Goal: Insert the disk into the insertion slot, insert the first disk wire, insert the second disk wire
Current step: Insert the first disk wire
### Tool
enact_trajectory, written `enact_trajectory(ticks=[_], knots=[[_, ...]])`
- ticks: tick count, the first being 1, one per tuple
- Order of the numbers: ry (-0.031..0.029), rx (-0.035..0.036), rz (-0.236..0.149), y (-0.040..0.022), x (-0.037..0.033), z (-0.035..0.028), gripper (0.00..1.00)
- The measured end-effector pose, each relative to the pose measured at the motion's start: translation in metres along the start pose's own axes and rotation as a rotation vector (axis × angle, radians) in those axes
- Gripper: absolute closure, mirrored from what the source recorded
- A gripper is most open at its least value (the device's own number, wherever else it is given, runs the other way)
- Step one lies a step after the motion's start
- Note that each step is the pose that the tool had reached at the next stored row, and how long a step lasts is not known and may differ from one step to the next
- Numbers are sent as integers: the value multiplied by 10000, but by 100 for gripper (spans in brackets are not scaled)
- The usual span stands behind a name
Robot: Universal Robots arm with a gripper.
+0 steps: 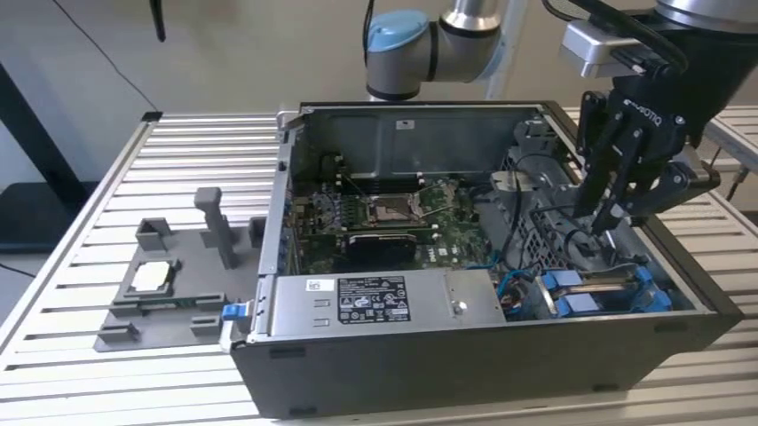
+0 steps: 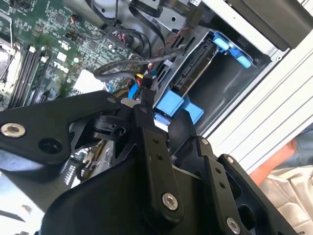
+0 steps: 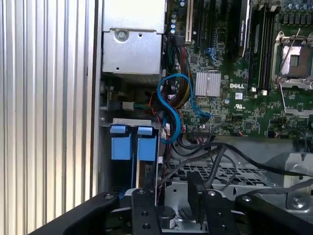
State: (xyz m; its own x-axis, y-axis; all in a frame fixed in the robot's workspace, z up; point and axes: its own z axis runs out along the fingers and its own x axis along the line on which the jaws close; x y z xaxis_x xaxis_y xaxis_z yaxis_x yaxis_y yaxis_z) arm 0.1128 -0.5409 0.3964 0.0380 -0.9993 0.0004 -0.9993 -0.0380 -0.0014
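Note:
The disk (image 2: 194,68) sits on edge inside the insertion slot (image 1: 598,288), the dark cage bay at the case's near corner on the exterior view's right. Its blue carrier tabs (image 3: 132,147) stick out of the bay. My gripper (image 1: 606,218) hangs just above and behind that bay, its black fingers partly open. It looks to be beside the dark connector of a disk wire (image 2: 145,83) with red, yellow and black strands. In the second wrist view the gripper (image 2: 146,100) is right beside the blue tabs (image 2: 171,105). A thin blue wire (image 3: 172,105) loops near the cage.
The open computer case (image 1: 474,355) lies on a slatted metal table (image 1: 106,177). A grey power-supply box (image 1: 379,302) sits in its near side and the green board (image 1: 391,217) lies deeper in. A grey fixture with upright posts (image 1: 177,266) stands to the exterior view's left. Loose black cables (image 3: 230,161) cross the cage.

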Motion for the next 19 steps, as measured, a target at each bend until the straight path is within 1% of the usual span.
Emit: enact_trajectory(ticks=[6, 19], knots=[[0, 18, -350, -2, -29, 9, 59], [0, 41, -720, -32, -129, 40, 59]])
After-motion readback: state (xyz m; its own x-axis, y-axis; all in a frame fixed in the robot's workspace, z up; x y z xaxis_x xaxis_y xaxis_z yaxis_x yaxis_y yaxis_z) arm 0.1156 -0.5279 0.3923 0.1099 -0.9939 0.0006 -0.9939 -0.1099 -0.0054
